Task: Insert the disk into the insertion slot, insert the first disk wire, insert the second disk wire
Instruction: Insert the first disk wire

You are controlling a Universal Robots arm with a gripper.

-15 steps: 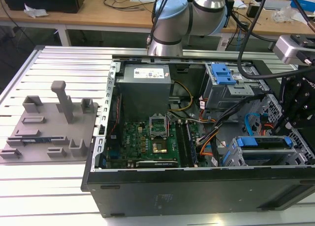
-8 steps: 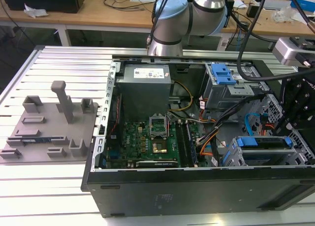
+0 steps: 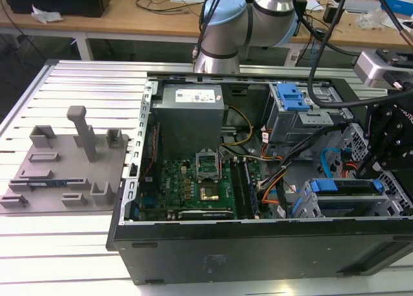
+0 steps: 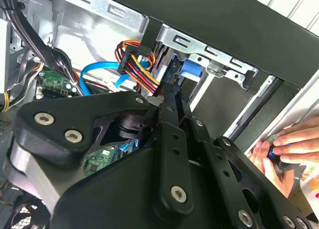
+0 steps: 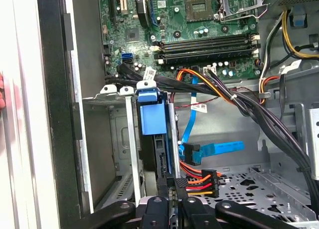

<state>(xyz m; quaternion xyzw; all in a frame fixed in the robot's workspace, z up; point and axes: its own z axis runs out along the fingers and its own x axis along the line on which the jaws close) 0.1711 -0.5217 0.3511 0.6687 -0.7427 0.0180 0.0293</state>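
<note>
The disk [image 5: 149, 119] is seated in the slot [image 5: 112, 139], just ahead of the hand [image 5: 170, 186], which is closed on the wire plug [image 5: 182, 181]; the case wall [image 5: 55, 114] is set close beside, open perforated floor [image 5: 259, 189] opposite.

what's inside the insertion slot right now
The disk sits in the slot, its blue end showing. Most of its body is covered by the slot's walls.

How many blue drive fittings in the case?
2, in the exterior view: the blue latch on the taller cage, and the disk in its blue carrier at the insertion slot. Others may be hidden.
</note>
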